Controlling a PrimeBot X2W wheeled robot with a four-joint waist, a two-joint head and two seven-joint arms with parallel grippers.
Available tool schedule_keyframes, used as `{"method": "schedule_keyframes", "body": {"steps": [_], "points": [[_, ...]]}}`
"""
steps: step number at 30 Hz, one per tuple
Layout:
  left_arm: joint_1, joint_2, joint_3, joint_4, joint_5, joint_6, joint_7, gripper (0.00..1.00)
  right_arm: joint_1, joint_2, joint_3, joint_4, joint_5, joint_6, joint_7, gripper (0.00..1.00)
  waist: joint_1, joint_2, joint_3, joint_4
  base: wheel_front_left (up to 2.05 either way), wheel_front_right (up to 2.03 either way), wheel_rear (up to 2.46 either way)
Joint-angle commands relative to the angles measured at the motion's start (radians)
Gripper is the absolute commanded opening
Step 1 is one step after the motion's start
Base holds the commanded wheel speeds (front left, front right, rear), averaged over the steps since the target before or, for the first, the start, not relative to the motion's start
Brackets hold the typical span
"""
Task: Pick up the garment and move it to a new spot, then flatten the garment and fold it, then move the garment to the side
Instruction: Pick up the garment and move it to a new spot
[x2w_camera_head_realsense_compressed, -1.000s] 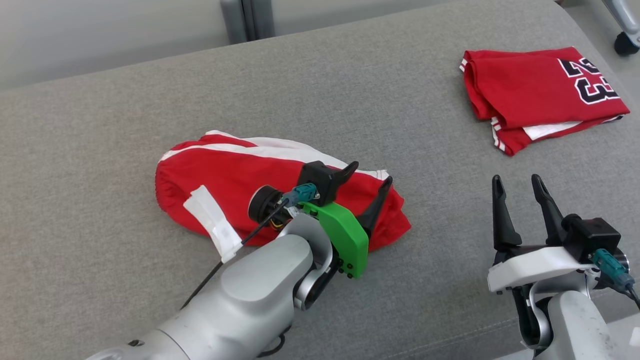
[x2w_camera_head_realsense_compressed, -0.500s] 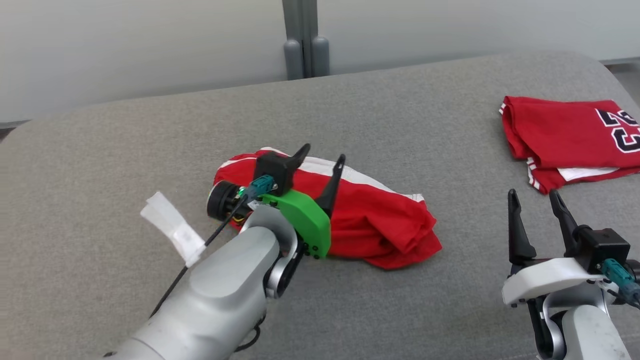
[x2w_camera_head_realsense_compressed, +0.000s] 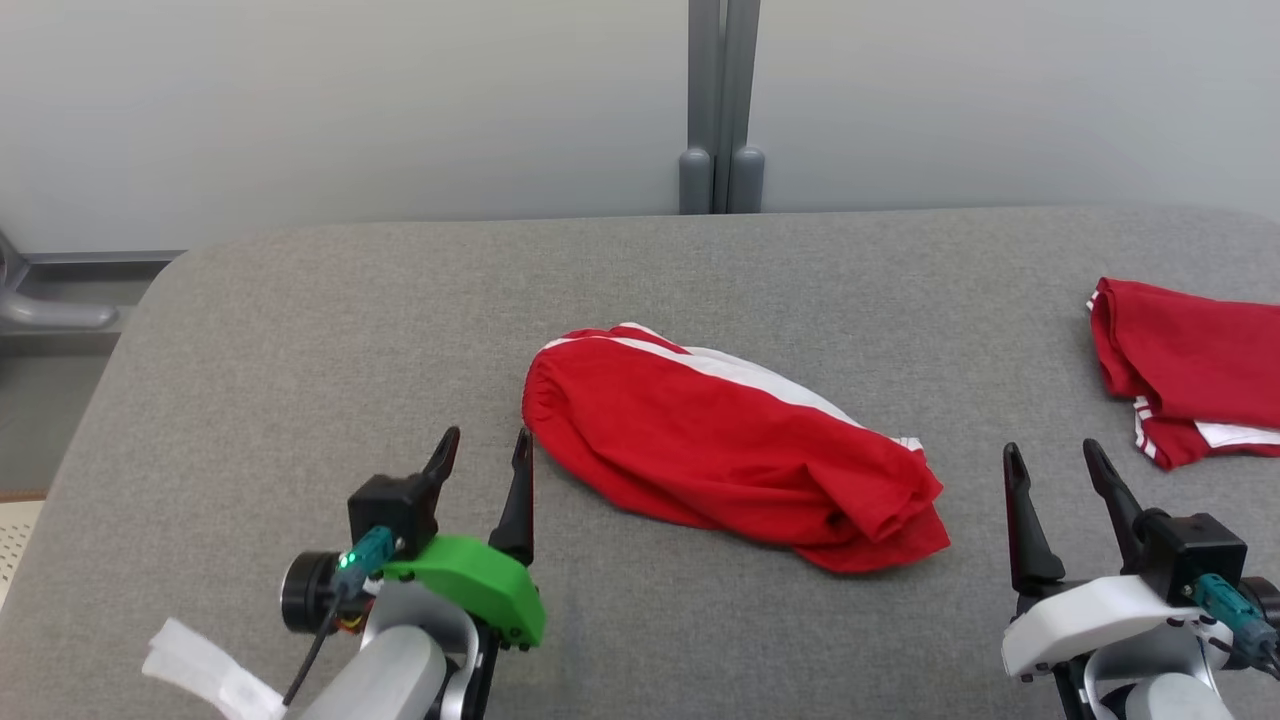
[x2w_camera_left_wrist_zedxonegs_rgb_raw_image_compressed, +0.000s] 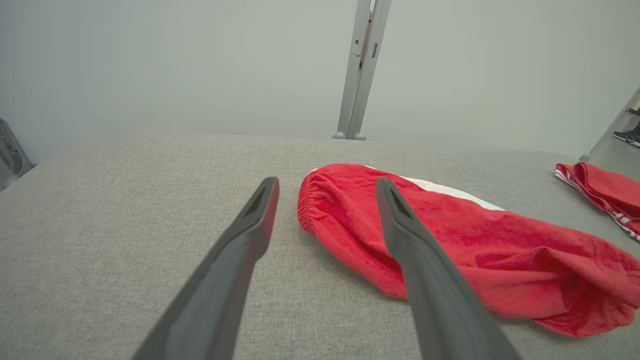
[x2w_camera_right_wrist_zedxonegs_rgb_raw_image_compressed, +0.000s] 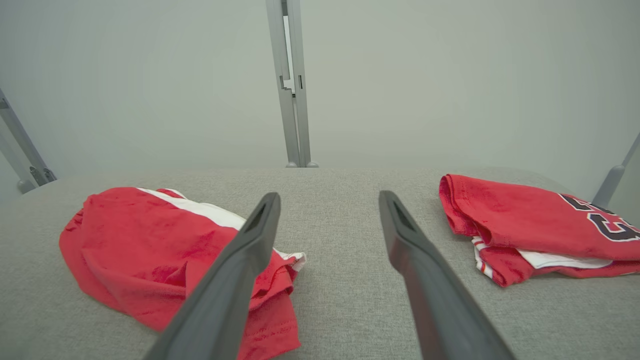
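Garment: a red garment (x2w_camera_head_realsense_compressed: 730, 440) with a white side stripe lies loose and rumpled in the middle of the surface, held by neither arm.
Long axis: it runs on a slant in the head view, from the gathered waistband (x2w_camera_head_realsense_compressed: 535, 395) at far left to the bunched end (x2w_camera_head_realsense_compressed: 890, 520) at near right.
Left gripper: the left gripper (x2w_camera_head_realsense_compressed: 488, 436) has its jaws wide apart and empty; its inner finger stands just beside the waistband, not touching it.
Right gripper: the right gripper (x2w_camera_head_realsense_compressed: 1052, 450) also has its jaws apart and empty, near the bunched end with bare surface between.
Nearer arm: the left, by a clear margin; a short reach forward and to its right would probably bring the waistband between its fingers.
Surface: a grey woven cushion top (x2w_camera_head_realsense_compressed: 300, 330), soft, with rounded corners.
Bystander: a folded red jersey (x2w_camera_head_realsense_compressed: 1190, 360) sits well apart at the right edge.
Room: a pale wall (x2w_camera_head_realsense_compressed: 350, 100) and a grey upright post (x2w_camera_head_realsense_compressed: 720, 100) stand behind.
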Motion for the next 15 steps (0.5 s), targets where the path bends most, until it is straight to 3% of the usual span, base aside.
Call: {"method": "schedule_keyframes", "body": {"steps": [1, 8, 15], "points": [[0.051, 0.008, 0.023, -0.025, 0.028, 0.009, 0.000, 1.00, 0.022, -0.003, 0.005, -0.003, 0.015, -0.002, -0.003, 1.00, 0.0000, 0.0000, -0.015, 0.010, 0.00, 0.00, 0.00], [0.242, -0.006, 0.162, -0.152, 0.115, 0.032, 0.000, 1.00, 0.075, -0.003, 0.027, 0.002, 0.074, -0.002, -0.024, 1.00, 0.0000, 0.0000, -0.024, 0.006, 0.00, 0.00, 0.00], [0.305, -0.025, 0.207, -0.181, 0.181, 0.013, 0.000, 1.00, 0.086, -0.003, 0.053, 0.013, 0.085, -0.002, -0.033, 1.00, 0.0000, 0.0000, -0.024, 0.002, 0.00, 0.00, 0.00]]}}
